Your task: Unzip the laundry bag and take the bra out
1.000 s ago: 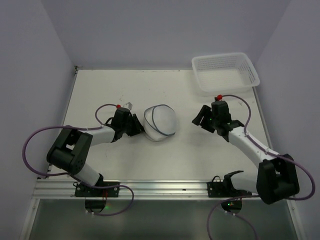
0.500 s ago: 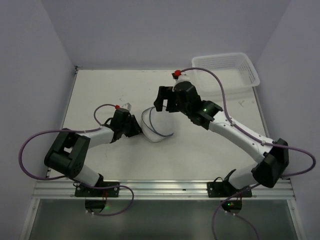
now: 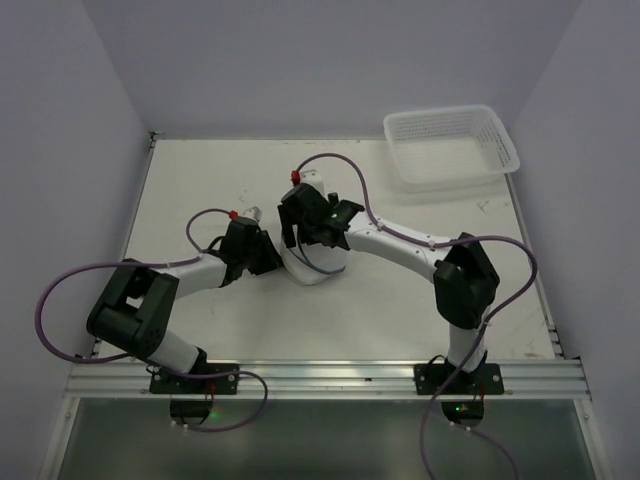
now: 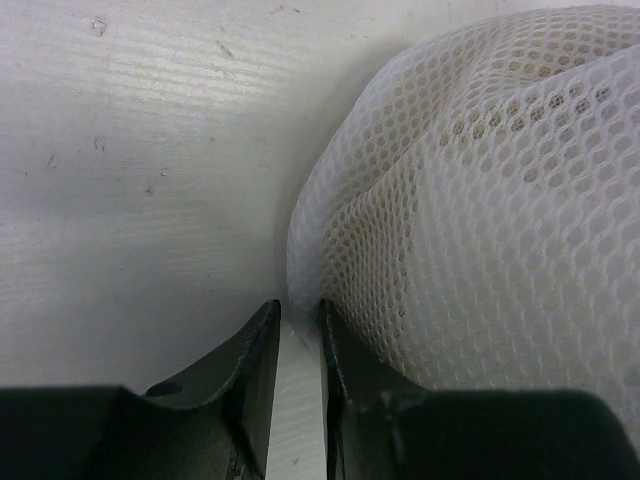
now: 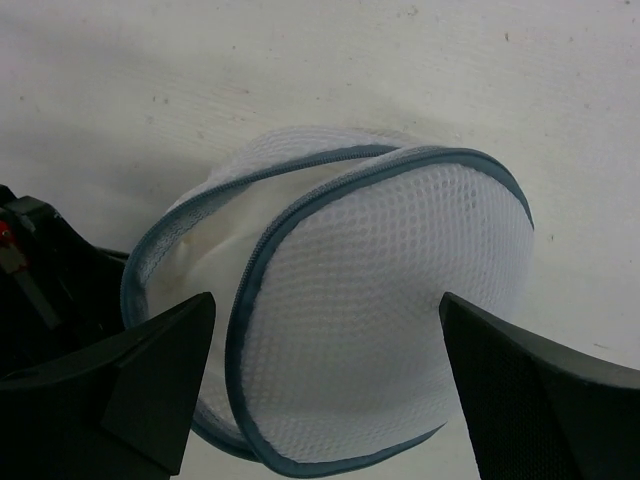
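Left gripper [image 4: 297,345]: jaws drawn in to a narrow slit at the bag's left hem. A thin white strip sits between them, so it appears to be nipping the hem, low against the table [image 3: 400,300].

Right gripper [image 5: 325,300]: fingers [image 5: 150,380] spread wide, nothing between them. It hovers over the bag with one finger on each side, not touching it as far as its wrist view shows.

Laundry bag [image 5: 380,300]: lies mid-table between the two grippers, a domed white mesh. Two blue-grey zipper [image 5: 300,210] bands run around it, with a smooth white panel between them on the left. That panel shows through a mouth already parted. No zipper pull found in any view.

Bra [image 4: 470,230]: a beige tone shows through the mesh in the left wrist view, judged to be the bra, inside the bag. Nothing lies loose on the table beside the bag.

Basket [image 3: 445,112]: far right corner, well apart from the bag.

Progress, judged: well along, the zipper is already undone. The bag is anchored on one side and the free gripper is positioned over it. To do: grip the loose flap, fold it open, reach in, lift the bra out.
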`<action>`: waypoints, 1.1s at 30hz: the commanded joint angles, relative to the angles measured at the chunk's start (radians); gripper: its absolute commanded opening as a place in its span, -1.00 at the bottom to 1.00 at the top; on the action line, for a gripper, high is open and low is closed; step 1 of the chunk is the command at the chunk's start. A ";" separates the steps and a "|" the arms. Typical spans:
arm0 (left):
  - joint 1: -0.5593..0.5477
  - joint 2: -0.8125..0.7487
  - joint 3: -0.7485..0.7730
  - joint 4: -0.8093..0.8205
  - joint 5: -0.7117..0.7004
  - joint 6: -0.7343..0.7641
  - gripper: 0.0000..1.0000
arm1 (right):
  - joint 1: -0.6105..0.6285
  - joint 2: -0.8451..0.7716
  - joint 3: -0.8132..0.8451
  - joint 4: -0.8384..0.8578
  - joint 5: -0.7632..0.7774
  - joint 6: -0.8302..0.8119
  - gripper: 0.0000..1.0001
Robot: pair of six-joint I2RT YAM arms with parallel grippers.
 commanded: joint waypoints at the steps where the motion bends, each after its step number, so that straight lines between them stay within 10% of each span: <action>1: -0.004 -0.022 -0.010 -0.009 -0.035 0.014 -0.49 | 0.005 0.007 0.048 -0.049 0.085 0.020 0.91; 14: -0.004 0.011 -0.007 -0.012 -0.041 0.030 -0.56 | -0.185 -0.411 -0.366 -0.020 0.126 0.034 0.95; 23: -0.004 0.016 0.018 -0.018 -0.021 0.045 -0.58 | -0.384 -0.690 -0.525 -0.009 -0.170 -0.006 0.90; 29: -0.004 0.005 0.018 -0.026 -0.013 0.051 -0.59 | -0.358 -0.659 -0.457 0.183 -0.575 -0.058 0.75; 33: -0.004 -0.009 0.018 -0.035 -0.021 0.050 -0.59 | -0.270 -0.478 -0.362 0.227 -0.556 -0.048 0.67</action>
